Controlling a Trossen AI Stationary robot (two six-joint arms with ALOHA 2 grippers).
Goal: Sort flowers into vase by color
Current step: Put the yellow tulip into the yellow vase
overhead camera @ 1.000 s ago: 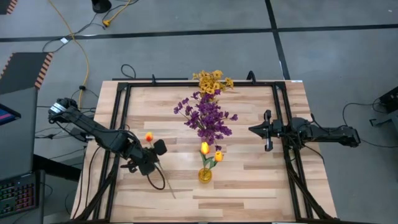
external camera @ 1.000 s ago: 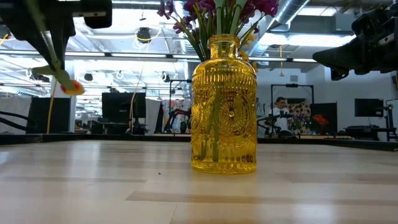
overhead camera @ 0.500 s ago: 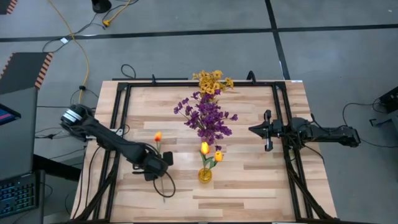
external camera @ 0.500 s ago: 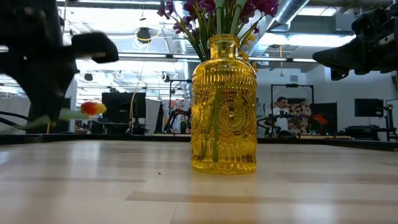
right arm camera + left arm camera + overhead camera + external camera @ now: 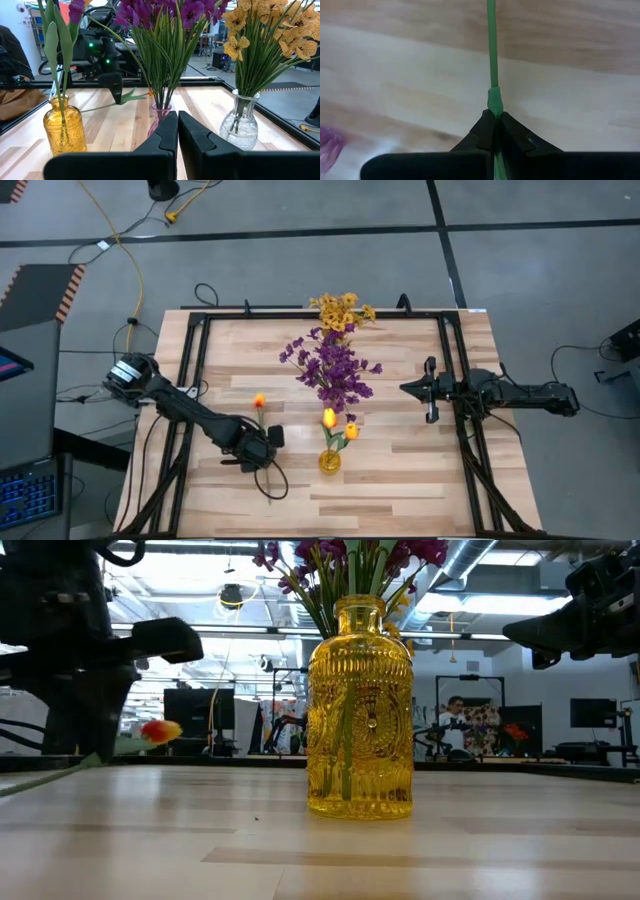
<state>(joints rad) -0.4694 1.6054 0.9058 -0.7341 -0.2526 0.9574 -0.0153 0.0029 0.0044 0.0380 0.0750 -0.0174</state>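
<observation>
My left gripper (image 5: 260,450) is shut on a tulip with an orange bloom (image 5: 259,400) and a long green stem (image 5: 491,50); it sits low over the table, left of the yellow glass vase (image 5: 329,461). That vase (image 5: 360,710) holds two yellow-orange tulips (image 5: 329,417). Farther back, purple blossoms (image 5: 330,370) stand in a pink vase (image 5: 161,116), and small yellow blooms (image 5: 343,310) stand in a clear vase (image 5: 242,125). My right gripper (image 5: 430,390) waits shut at the table's right side. My left gripper pinches the tulip's green stem (image 5: 494,102) between its two fingers, about midway along it. The fingers come steeply from above and lie across the stem. The tulip lies almost level just over the table, with its bloom (image 5: 160,730) toward the far edge and its stem end (image 5: 268,498) toward the near edge.
A black frame (image 5: 200,370) runs around the work area on the wooden table (image 5: 400,480). Bare wood lies near the front edge and right of the yellow vase. A person (image 5: 452,710) sits in the room far behind the table.
My left gripper has sunk toward the table and moved toward the yellow vase and the near edge, rolling as it went. The tulip has tipped from a steep slant to almost level, and its bloom has shifted to the right.
</observation>
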